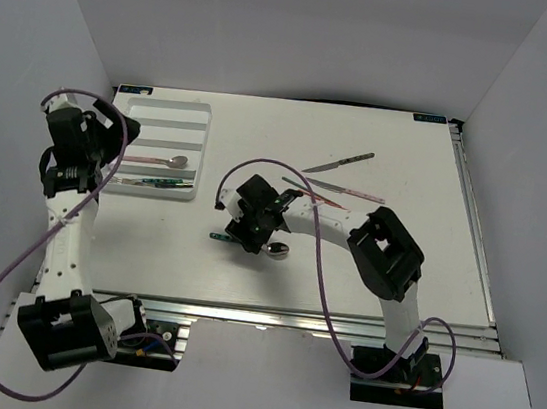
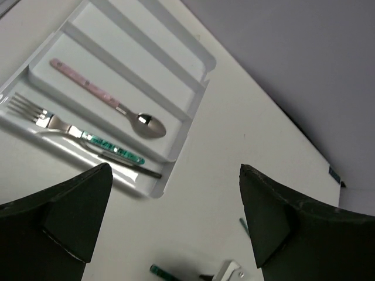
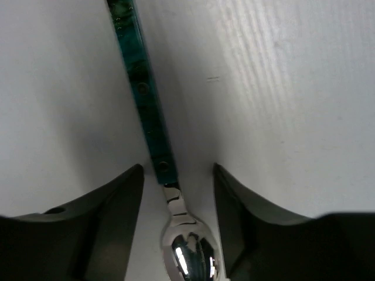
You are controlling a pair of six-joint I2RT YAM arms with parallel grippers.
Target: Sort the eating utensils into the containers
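Note:
The white cutlery tray (image 1: pixel 197 114) lies at the back left. One slot holds a pink-handled spoon (image 1: pixel 153 160), the nearest slot a green-handled fork (image 1: pixel 160 182). In the left wrist view the tray (image 2: pixel 196 88) shows the spoon (image 2: pixel 105 96), the fork (image 2: pixel 76 133) and a thin dark utensil (image 2: pixel 137 170) under it. My left gripper (image 1: pixel 124 132) is open and empty (image 2: pixel 176 222) high up at the tray's left side. My right gripper (image 1: pixel 254 234) is open (image 3: pixel 179 193) and straddles the neck of a green-handled spoon (image 3: pixel 143 99) lying on the table, without touching it.
On the table at the back right lie a dark-handled knife (image 1: pixel 342 162), a pink-handled utensil (image 1: pixel 351 190) and a slim red chopstick (image 1: pixel 315 196). The table's right edge has a metal rail (image 1: pixel 477 231). White walls close in both sides.

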